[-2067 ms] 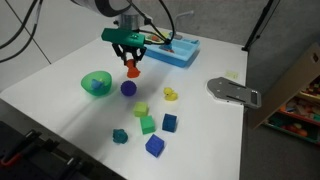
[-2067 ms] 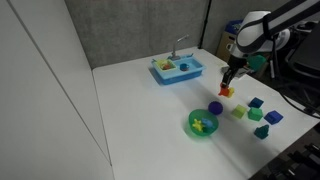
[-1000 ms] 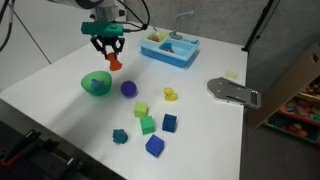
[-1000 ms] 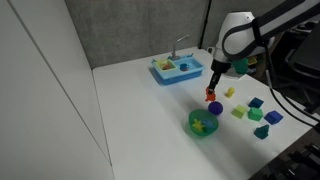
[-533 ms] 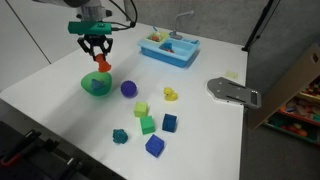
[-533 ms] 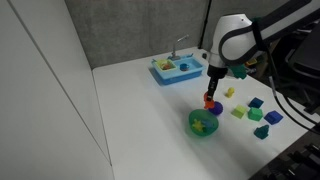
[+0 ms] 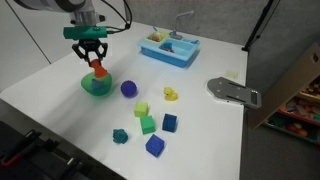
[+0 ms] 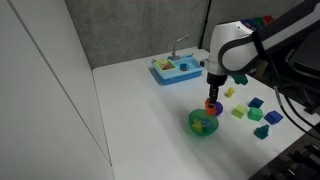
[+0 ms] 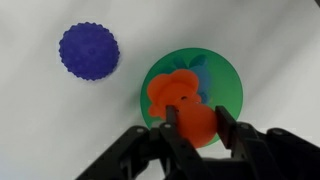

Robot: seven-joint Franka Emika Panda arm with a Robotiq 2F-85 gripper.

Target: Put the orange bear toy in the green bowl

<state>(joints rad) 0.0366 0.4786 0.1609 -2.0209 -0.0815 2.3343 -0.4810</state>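
The gripper [image 7: 92, 58] has its jaws squeezed on the orange bear toy [image 7: 97, 70], which hangs just above the green bowl [image 7: 86, 87]. To do this well, line the bear up over the middle, go down a little, then open slowly so it drops in

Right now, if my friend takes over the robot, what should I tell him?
The claw is shut on the orange bear toy.
The green bowl is right under the bear in the wrist view. A purple spiky ball sits beside the bowl, apart from it.
Done: the bear is picked up and hangs over the bowl.
Left: the bear is not in the bowl yet. Probably lower it a little, open the claw so it drops in, then lift away.
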